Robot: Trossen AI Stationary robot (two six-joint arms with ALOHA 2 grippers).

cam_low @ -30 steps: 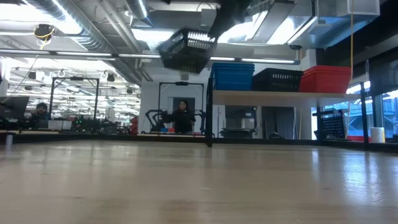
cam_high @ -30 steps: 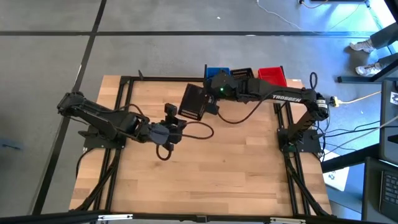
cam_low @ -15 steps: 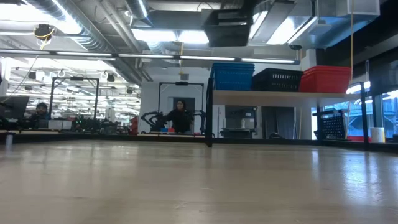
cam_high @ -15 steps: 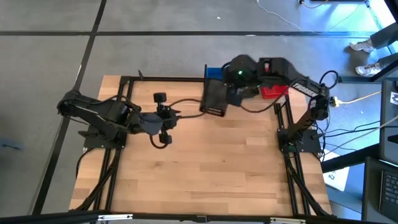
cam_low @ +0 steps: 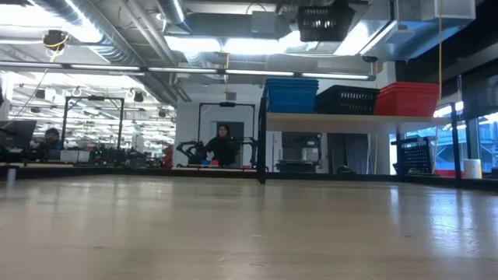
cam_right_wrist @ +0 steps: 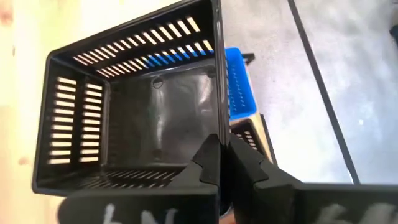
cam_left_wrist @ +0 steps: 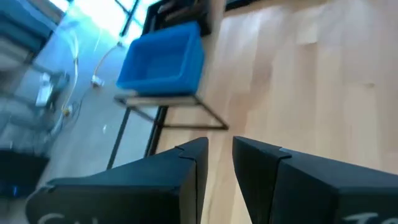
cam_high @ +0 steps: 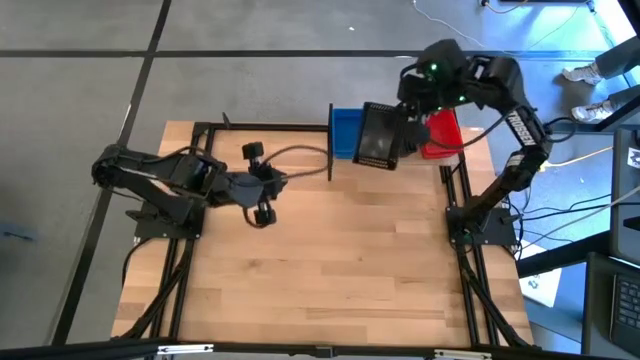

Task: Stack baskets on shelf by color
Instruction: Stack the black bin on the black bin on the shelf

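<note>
Right gripper (cam_right_wrist: 222, 163) clamped on black basket (cam_high: 378, 135), high over shelf (cam_low: 334, 118); blue stack (cam_low: 291, 95), red stack (cam_low: 406, 99) look done; left gripper (cam_left_wrist: 214, 171) slightly apart, empty

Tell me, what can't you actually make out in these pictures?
- High view: the held black basket covers the shelf's middle stack.
- Low view: the picture's top edge cuts off the right pincer above that basket; how many baskets make the blue stack is too small to count.
- Left wrist view: the left pincer hides the table just ahead of it.
</note>
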